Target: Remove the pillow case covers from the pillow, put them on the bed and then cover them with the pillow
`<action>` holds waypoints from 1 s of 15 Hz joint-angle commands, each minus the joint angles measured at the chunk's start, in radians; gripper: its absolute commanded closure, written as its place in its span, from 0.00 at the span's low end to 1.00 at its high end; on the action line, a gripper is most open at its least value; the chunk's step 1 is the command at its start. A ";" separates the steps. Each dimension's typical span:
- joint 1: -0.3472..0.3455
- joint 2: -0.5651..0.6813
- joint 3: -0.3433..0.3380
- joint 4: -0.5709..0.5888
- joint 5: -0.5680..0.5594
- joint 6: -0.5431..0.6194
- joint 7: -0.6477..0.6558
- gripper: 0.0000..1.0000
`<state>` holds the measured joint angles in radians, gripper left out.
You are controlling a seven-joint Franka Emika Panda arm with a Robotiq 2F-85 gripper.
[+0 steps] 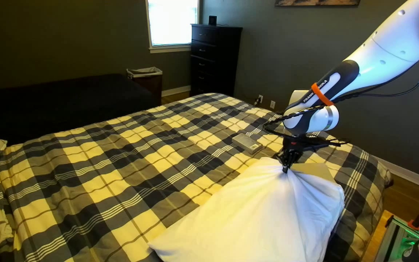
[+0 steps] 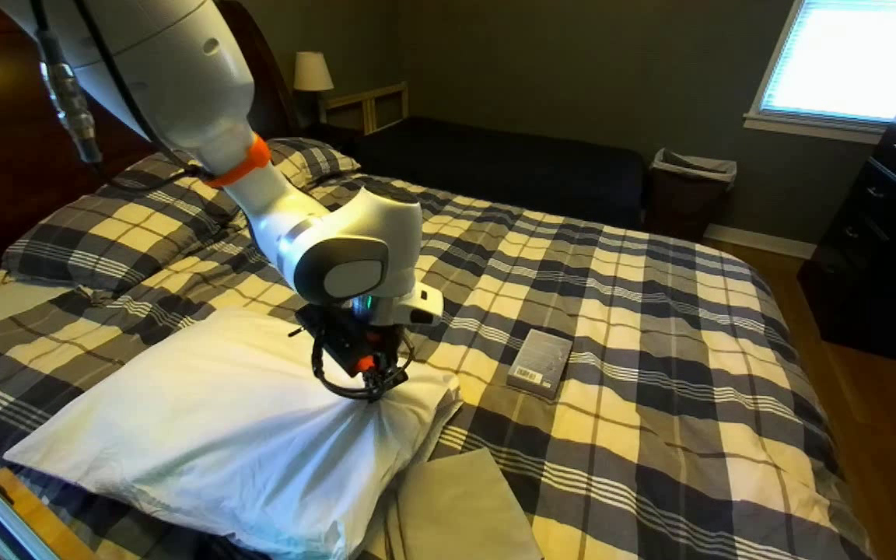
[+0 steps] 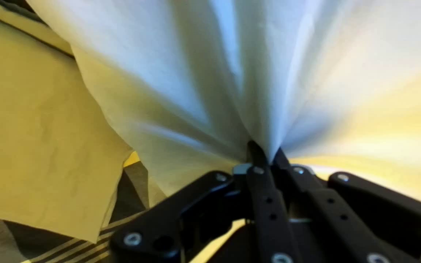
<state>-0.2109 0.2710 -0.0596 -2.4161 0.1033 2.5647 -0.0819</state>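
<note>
My claw pinches the pillow below it; the pillow case covers lie near the claw on the bed. I judge only covering is left; any overlap is unclear.

The bed is spread with a plaid cover in yellow, black and white. On it the white pillow is supported, its cloth drawn into folds. Just beside the pillow the flat, folded pillow case covers are laid, partly hidden by it. Near both, a grey box is set down flat. At one end, pillows in matching plaid are placed.
</note>
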 commanded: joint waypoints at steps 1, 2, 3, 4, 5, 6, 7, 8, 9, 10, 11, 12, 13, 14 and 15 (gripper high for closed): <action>0.028 -0.092 -0.082 -0.024 -0.080 0.032 0.079 0.98; 0.031 -0.106 -0.099 -0.023 -0.100 0.032 0.102 0.98; 0.032 -0.121 -0.115 -0.020 -0.124 0.027 0.124 0.98; 0.031 -0.133 -0.128 -0.019 -0.145 0.024 0.145 0.98; 0.029 -0.146 -0.142 -0.018 -0.169 0.020 0.165 0.98; 0.025 -0.160 -0.155 -0.016 -0.188 0.015 0.184 0.98; 0.021 -0.173 -0.167 -0.016 -0.204 0.011 0.204 0.98; 0.016 -0.189 -0.179 -0.018 -0.215 0.006 0.223 0.98; 0.013 -0.203 -0.190 -0.017 -0.228 -0.001 0.244 0.98; 0.009 -0.220 -0.201 -0.019 -0.240 -0.003 0.265 0.98; 0.003 -0.238 -0.212 -0.023 -0.254 0.000 0.286 0.98; -0.002 -0.253 -0.221 -0.025 -0.270 0.002 0.307 0.98; -0.010 -0.268 -0.229 -0.027 -0.283 0.003 0.320 0.98; -0.016 -0.279 -0.237 -0.024 -0.307 0.006 0.340 0.98; -0.027 -0.283 -0.245 -0.021 -0.333 0.018 0.360 0.98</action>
<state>-0.2102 0.0581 -0.2766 -2.4224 -0.1453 2.5688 0.2071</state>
